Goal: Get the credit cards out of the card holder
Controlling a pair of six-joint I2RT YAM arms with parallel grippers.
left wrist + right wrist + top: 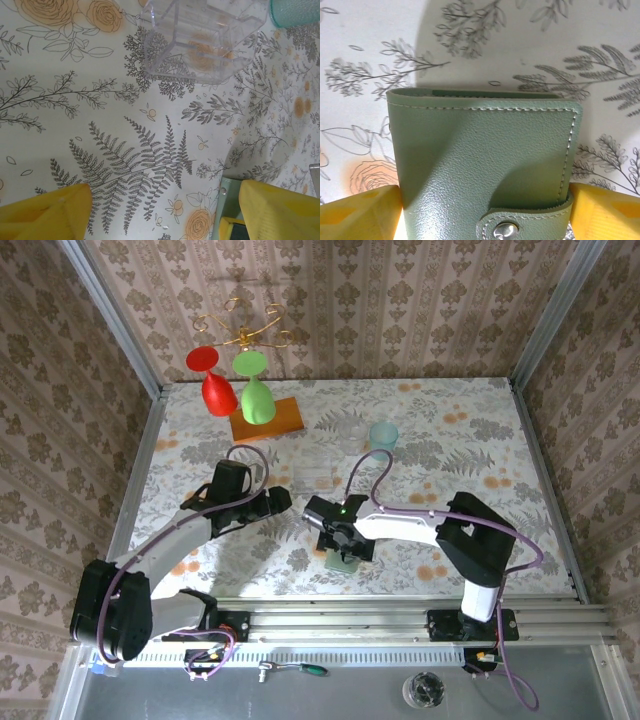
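Small sage-green stitched bifold card holder (pixel 480 150) lies flat on the floral-print tabletop (pixel 370 40), near edge, centre. It is folded shut with the strap's metal snap (pixel 505 231) fastened, so the credit cards are presumably inside and hidden. Right gripper (pixel 484 187) sits directly over it, yellow jaws flanking both side edges, likely to pin or lift it for opening. The jaws look to be at contact, but I cannot tell if they actually pinch. Left gripper (pixel 165 185) hovers just to the left, jaws wide apart with bare tabletop between them, probably waiting to work the snap or pull cards. Clear plastic box (pixel 200 40) and pale teal translucent cup (pixel 295 12) stand farther back, apart from the holder.
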